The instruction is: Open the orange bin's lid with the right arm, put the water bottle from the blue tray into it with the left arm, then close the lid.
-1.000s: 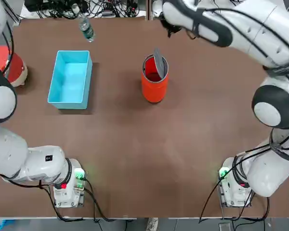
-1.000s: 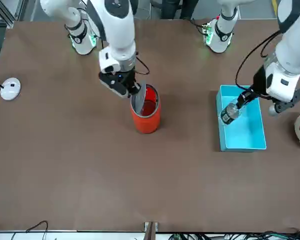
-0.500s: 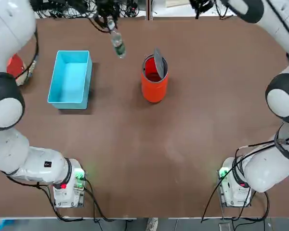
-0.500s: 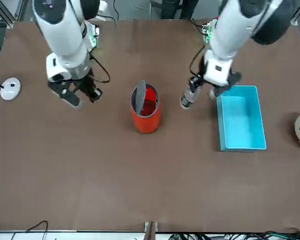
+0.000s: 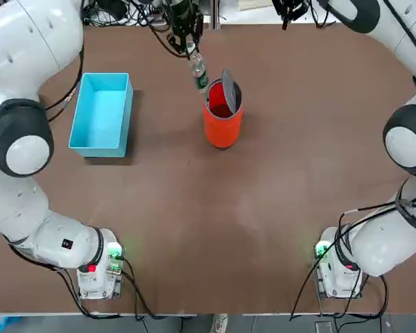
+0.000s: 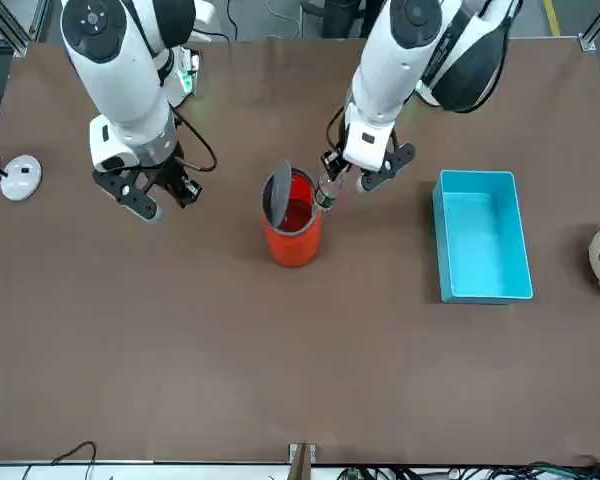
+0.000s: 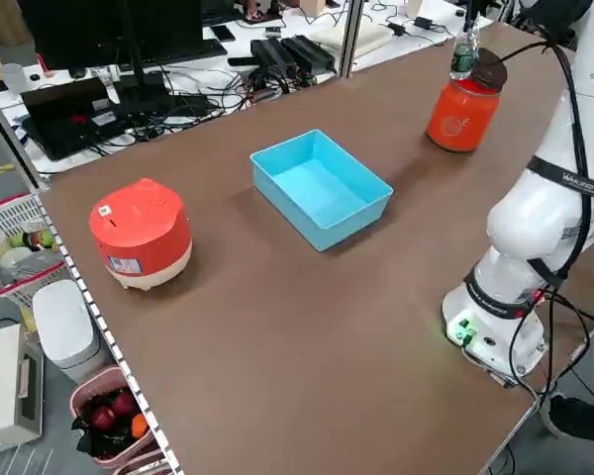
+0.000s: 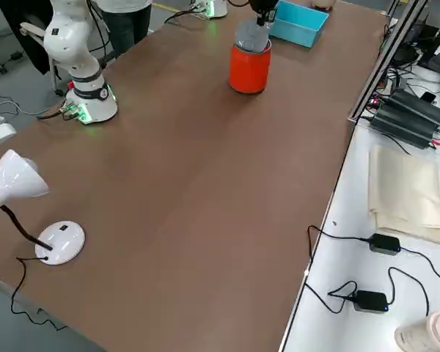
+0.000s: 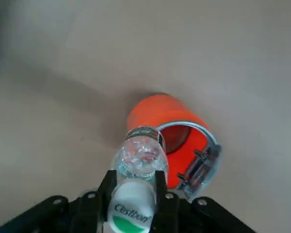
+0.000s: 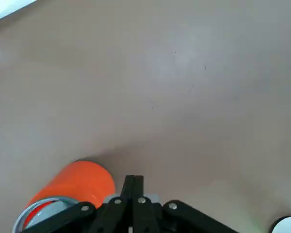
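Left gripper (image 9: pixel 133 194) pinches water bottle (image 6: pixel 326 190) at orange bin (image 6: pixel 292 234) rim; off-centre release risks striking upright lid (image 6: pixel 278 197). Right gripper (image 6: pixel 150 187) pressed together, beside bin.

water bottle (image 6: pixel 326 190) carried from blue tray (image 6: pixel 483 236) to orange bin (image 6: pixel 292 228), right arm (image 6: pixel 130 95) withdrawn

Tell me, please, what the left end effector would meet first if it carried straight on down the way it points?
Probably the orange bin: the left end effector points down with the water bottle just over the bin's rim, beside the raised lid. Depth is unclear, so the bottle might clip the rim rather than enter cleanly.
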Robot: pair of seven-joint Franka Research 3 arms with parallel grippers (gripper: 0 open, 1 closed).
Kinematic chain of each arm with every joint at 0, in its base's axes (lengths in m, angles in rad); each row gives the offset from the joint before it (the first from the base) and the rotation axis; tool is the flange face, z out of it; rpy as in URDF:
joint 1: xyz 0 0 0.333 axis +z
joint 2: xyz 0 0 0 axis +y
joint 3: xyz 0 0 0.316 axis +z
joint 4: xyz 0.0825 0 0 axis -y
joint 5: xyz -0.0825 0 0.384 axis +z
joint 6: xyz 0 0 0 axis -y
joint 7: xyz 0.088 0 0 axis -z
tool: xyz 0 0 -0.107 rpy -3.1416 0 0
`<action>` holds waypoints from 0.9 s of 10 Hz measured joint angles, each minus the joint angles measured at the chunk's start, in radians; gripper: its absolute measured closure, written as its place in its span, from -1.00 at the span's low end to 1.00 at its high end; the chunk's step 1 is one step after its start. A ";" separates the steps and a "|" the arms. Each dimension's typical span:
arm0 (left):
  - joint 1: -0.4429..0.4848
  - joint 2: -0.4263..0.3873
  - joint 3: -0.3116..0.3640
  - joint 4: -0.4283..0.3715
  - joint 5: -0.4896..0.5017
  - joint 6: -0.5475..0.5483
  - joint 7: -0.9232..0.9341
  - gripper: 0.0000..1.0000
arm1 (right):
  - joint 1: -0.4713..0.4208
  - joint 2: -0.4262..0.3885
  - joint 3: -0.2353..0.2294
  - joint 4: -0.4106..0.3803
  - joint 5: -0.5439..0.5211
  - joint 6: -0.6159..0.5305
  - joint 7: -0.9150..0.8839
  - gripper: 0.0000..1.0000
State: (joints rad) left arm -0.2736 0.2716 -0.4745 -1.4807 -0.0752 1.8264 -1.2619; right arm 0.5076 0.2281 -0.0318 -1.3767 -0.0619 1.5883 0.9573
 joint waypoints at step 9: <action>-0.081 0.085 0.006 0.006 0.005 0.113 -0.057 0.07 | 0.000 0.000 0.001 -0.001 0.003 0.004 0.000 0.96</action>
State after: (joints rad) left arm -0.3545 0.3571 -0.4690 -1.4752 -0.0705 1.9392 -1.3187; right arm 0.5076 0.2280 -0.0305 -1.3775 -0.0588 1.5927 0.9573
